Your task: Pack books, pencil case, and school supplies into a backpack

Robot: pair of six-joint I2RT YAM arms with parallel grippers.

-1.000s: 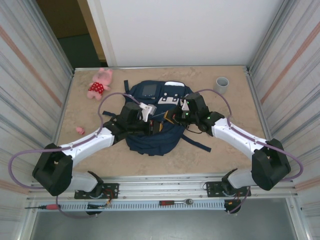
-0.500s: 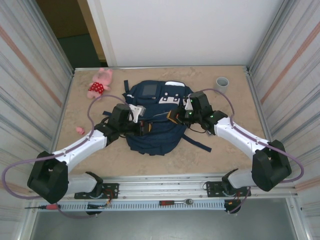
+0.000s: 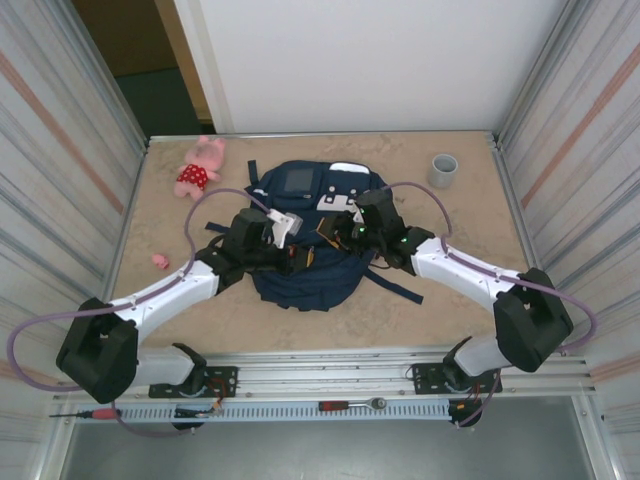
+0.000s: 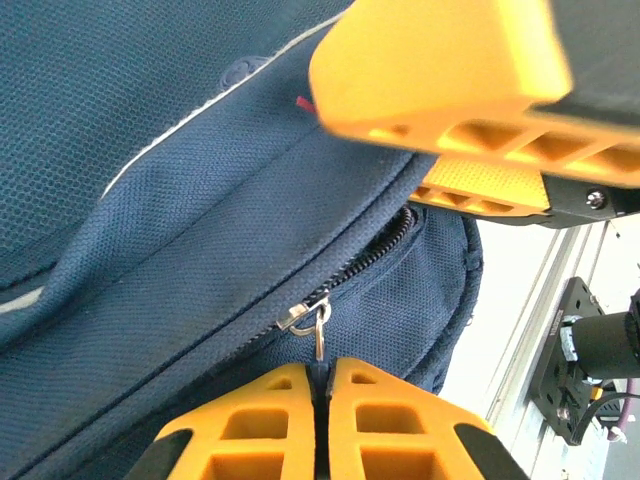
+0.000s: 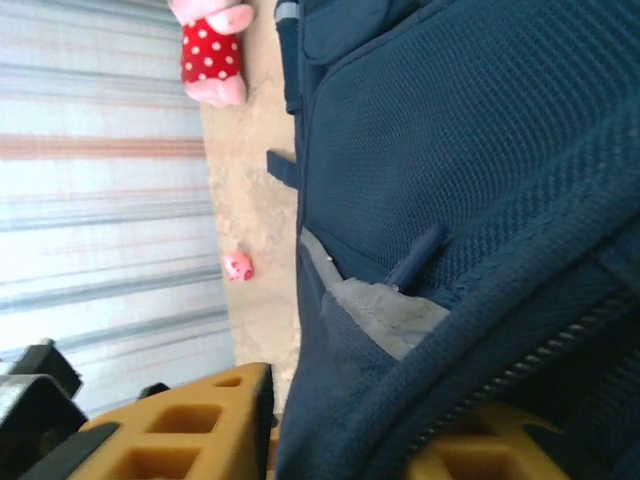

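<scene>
The navy backpack (image 3: 300, 285) lies flat in the middle of the table, both grippers over its centre. My left gripper (image 4: 322, 368) is shut on the metal zipper pull (image 4: 319, 338), and the zip (image 4: 385, 245) runs up and to the right from it. In the top view the left gripper (image 3: 305, 258) sits just left of my right gripper (image 3: 335, 232). My right gripper (image 5: 365, 420) is open, its jaws standing either side of a fold of backpack fabric (image 5: 400, 330) by the zip. The right gripper's fingers (image 4: 440, 60) hang close above the zip. Books, pencil case and school supplies are hidden.
A pink plush toy (image 3: 200, 165) lies at the back left and a grey cup (image 3: 443, 168) at the back right. A small pink figure (image 3: 160, 261) sits near the left wall. Striped walls close both sides. A loose strap (image 3: 395, 287) trails right of the backpack.
My right gripper has shifted left over the backpack and its jaws have come apart. My left gripper drew left with the zipper pull, then came back right, still shut.
</scene>
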